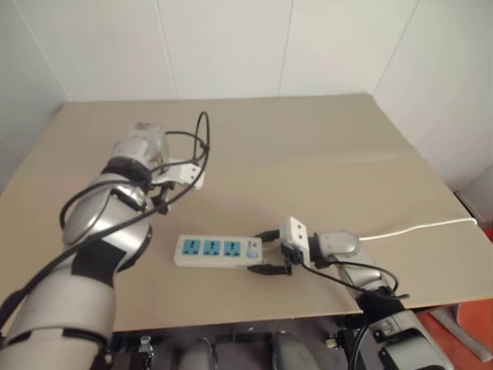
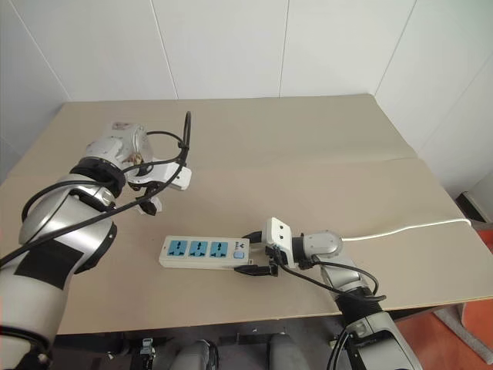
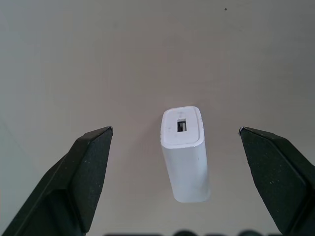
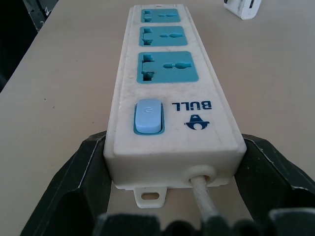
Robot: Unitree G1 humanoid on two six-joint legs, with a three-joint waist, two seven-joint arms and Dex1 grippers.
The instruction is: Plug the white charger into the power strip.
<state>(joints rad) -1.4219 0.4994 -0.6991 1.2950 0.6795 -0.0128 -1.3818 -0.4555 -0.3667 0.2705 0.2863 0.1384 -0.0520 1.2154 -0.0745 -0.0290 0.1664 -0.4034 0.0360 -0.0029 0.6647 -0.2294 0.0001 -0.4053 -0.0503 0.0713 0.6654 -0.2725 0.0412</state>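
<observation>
White charger (image 3: 183, 152): a small boxy adapter lying on its side on the tan table (image 1: 323, 146), its end face with a small rectangular port turned toward the left wrist camera. In the left wrist view it sits in the gap between the two black fingers (image 3: 83, 172) of the left gripper (image 3: 175, 132), nearer neither one, with bare table showing on both sides of it; nothing touches it. The jaws stand wide apart. In the right wrist view the charger appears as a small white block (image 4: 242, 7) on the table beyond the far end of the power strip.

Power strip (image 1: 217, 252): a long white bar lying flat near the table's front edge, at about 5 o'clock from the left gripper (image 1: 158, 202) in the head views. Its three blue socket faces run in a row, followed by a pale blue switch (image 4: 147, 117) and a printed blue logo at the cable end. A thin white cable (image 1: 416, 225) leaves that end and trails toward 3 o'clock across the table to its right edge.

Right gripper (image 1: 271, 252): reaches in from 3 o'clock, roughly level. Its black fingers (image 4: 74, 182) lie one along each long side of the strip's switch end, clamped against the casing, with the cable passing out between them.
</observation>
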